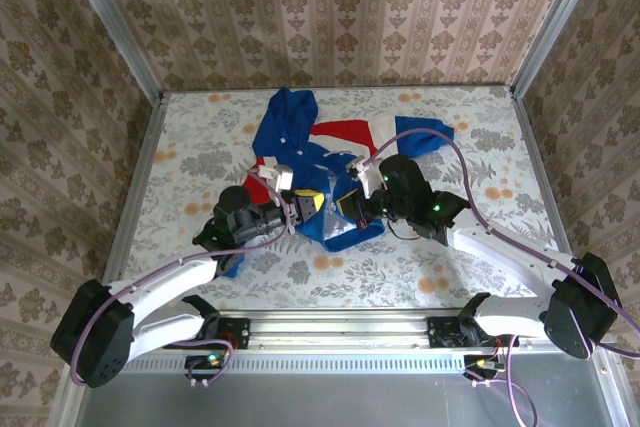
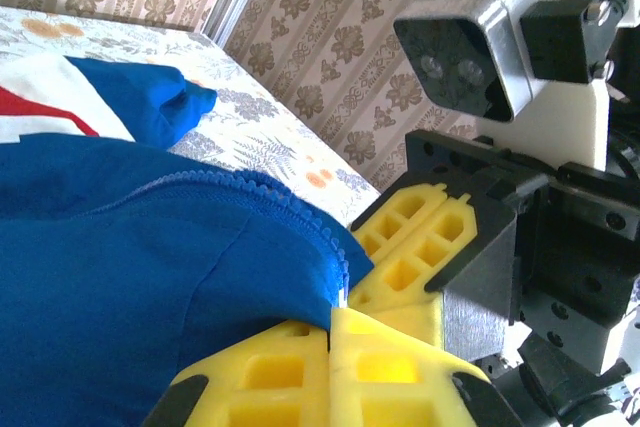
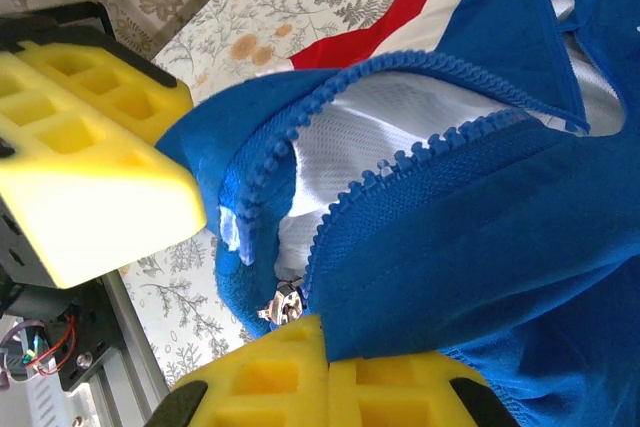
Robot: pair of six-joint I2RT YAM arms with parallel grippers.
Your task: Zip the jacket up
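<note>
The blue jacket (image 1: 300, 142) lies crumpled mid-table, its red-and-white band (image 1: 345, 132) facing up and its front unzipped. My left gripper (image 1: 303, 206) is shut on the hem of one front panel, where blue zipper teeth (image 2: 255, 183) run into my left gripper (image 2: 332, 312). My right gripper (image 1: 352, 205) is shut on the other panel's bottom corner. In the right wrist view my right gripper (image 3: 325, 332) pinches blue fabric right beside the metal zipper slider (image 3: 285, 305). White mesh lining (image 3: 400, 137) shows between the two rows of teeth. The two grippers sit close together, nearly touching.
The floral tablecloth (image 1: 480, 157) is boxed in by wallpapered walls and aluminium posts. A metal rail (image 1: 330, 325) runs along the near edge between the arm bases. Purple cables (image 1: 470, 162) loop over both arms. The jacket's sleeve (image 1: 425, 139) reaches toward the back right.
</note>
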